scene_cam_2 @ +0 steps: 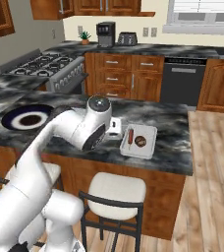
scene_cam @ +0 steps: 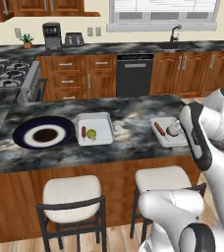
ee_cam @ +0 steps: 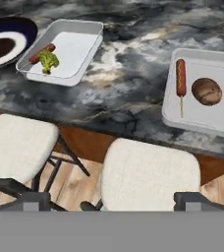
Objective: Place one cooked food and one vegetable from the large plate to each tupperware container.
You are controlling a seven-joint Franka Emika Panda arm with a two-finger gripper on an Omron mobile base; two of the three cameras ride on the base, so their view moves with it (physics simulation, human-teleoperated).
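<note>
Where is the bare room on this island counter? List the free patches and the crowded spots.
Widest free patch: the marble counter between the left container and the right container. The large plate carries no food.

Crowded: the left container sits close beside the plate and holds a sausage and broccoli; the right one holds a corn dog and a brown round item.

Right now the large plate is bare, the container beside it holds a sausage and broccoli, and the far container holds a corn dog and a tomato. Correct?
Not quite. In the far container, the round item beside the corn dog is a brown potato-like lump, not a tomato; the hand view shows it. The rest stands: large plate bare, near container with sausage and broccoli.
</note>
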